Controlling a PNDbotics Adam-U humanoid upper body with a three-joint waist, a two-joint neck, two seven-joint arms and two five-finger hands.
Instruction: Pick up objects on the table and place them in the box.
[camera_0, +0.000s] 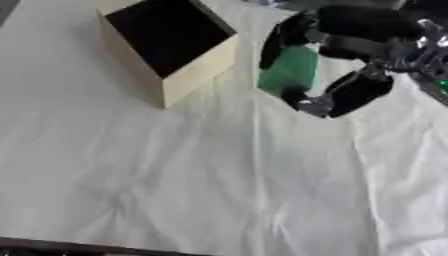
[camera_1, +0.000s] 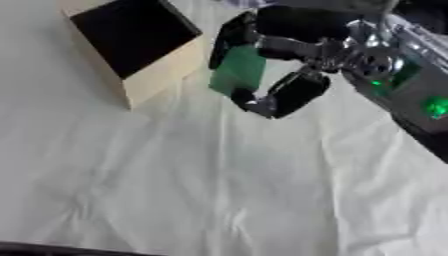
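**Green block grasped beside the box**

Green, flat-sided block (camera_0: 289, 70) pinched in the right hand (camera_0: 337, 47), fingers curled over its top edge and thumb under its lower corner. Held up off the white cloth-covered worktop (camera_0: 219, 175). Just left of the hand, a pale wooden box (camera_0: 197, 67), open-topped, interior dark, contents not discernible. Block close to the box's right wall, not touching it and not inside it. No sign of the left hand in either view.

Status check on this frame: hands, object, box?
Right hand shut on green block, beside the box, not over it. Left hand not in view. Nothing in the way.
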